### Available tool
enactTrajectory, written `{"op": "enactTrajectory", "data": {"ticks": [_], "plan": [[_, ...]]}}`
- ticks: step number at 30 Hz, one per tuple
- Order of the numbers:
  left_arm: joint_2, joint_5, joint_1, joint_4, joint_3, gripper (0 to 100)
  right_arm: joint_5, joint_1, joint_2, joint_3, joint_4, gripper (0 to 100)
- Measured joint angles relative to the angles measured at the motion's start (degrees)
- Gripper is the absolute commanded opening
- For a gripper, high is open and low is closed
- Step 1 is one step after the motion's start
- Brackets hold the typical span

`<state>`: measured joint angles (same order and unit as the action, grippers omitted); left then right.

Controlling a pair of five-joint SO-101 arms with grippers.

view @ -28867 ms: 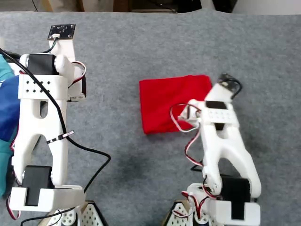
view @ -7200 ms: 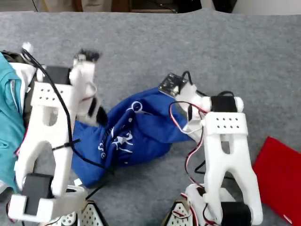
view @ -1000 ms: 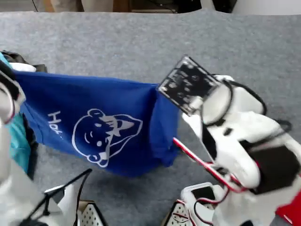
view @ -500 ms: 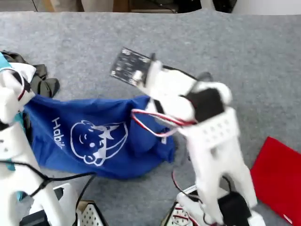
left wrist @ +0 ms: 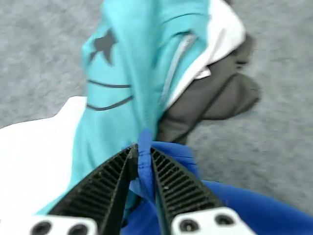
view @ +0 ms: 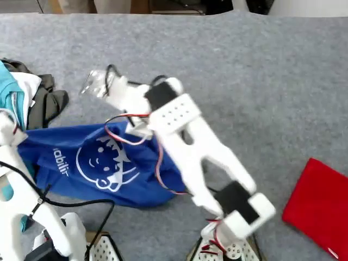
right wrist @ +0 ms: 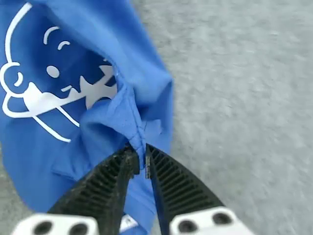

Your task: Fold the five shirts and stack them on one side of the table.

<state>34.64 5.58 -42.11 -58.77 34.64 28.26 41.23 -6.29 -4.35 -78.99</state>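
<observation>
1. High view: the blue shirt point(view: 103, 168) lies rumpled on the grey table point(view: 261, 81) with its white bear print point(view: 100, 163) face up. Its long axis runs side to side, from one arm to the other. The left arm point(view: 22, 206) meets one end of it, and the right arm point(view: 185, 136) leans across over the other end, covering its own jaws. A red shirt point(view: 321, 204), folded flat, lies well apart from both arms, on the right arm's side. A heap of a teal shirt point(view: 11, 100), a white shirt point(view: 30, 84) and a dark shirt point(view: 49, 103) sits just beyond the end that the left arm meets. Past the table's far edge there is a thin strip of the room point(view: 179, 5), with wood and dark shapes too small to name.

2. Left wrist view: the left gripper point(left wrist: 143, 154) is pinched narrow on a thin blue fold that stands up between the jaws. Straight beyond the jaws the teal shirt hangs in long folds, with the white shirt and the dark shirt beside it. The rest of the blue cloth trails off to one side below the jaws, over grey felt.

3. Right wrist view: the right gripper point(right wrist: 141, 154) is clamped on a seamed ridge of the blue shirt, with the jaws nearly touching. The cloth gathers to a peak at the jaws and fans out beyond them. The bear print lies beyond the jaws and off to one side, and bare grey table lies on the other.
</observation>
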Motion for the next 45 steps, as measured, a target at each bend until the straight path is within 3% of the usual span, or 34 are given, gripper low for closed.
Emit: {"op": "enactTrajectory", "data": {"ticks": [8, 17, 23, 35, 45], "plan": [[0.0, 8.09, -10.64, 0.7, 0.44, 2, -2.46, 5.63, -5.1, 0.0, 1.32, 19.4], [-0.26, 12.04, -16.26, 2.46, 0.79, 2, -6.24, 1.67, 1.67, 0.0, 1.93, 19.3], [-0.26, 12.04, -16.26, 2.46, 2.02, 2, -7.47, 1.41, -3.69, -0.09, 3.16, 10.2], [-0.26, 12.04, -16.26, 2.46, 4.92, 2, -8.88, 4.4, -33.76, -26.29, -4.92, 14.0], [-0.26, 12.04, -16.26, 2.46, 4.92, 2, -14.15, 5.8, -47.74, -46.51, -14.42, 13.8]]}}
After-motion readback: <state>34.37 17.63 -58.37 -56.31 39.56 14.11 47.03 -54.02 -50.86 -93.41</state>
